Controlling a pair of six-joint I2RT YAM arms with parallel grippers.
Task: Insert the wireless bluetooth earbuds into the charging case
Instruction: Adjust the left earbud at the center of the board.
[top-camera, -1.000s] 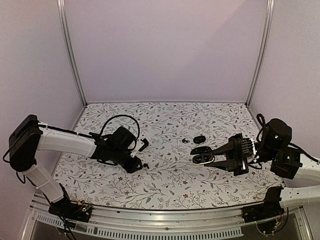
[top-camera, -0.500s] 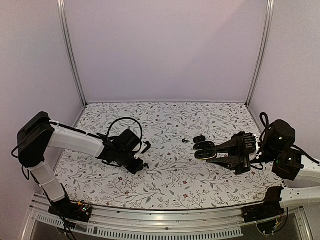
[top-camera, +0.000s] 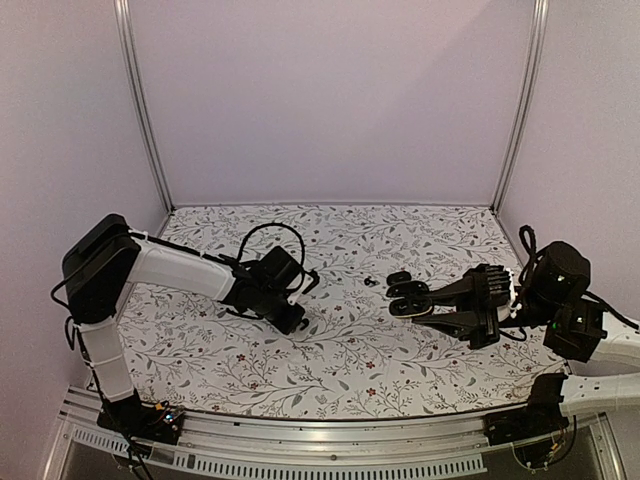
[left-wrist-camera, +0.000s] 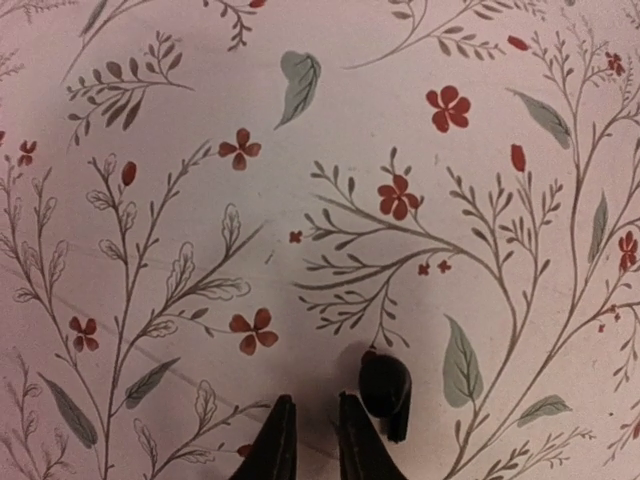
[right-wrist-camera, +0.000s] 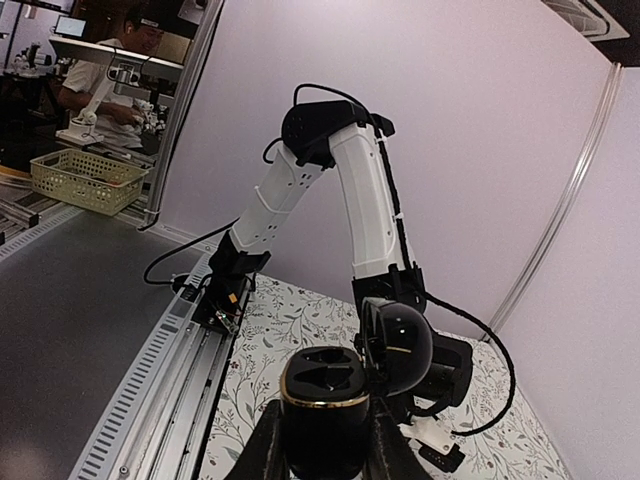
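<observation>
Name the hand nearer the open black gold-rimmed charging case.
Right. The right hand is shut on the open black gold-rimmed charging case; the left hand is far off to its left, above the floral tablecloth.

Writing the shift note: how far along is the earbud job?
Done: the charging case is open and clamped in the right gripper; its sockets look empty. In hand: the left gripper is down at one earbud, which sits beside its jaws, not between them, so no grip shows. Left: seating that one and the second earbud, lying loose near the case.
</observation>
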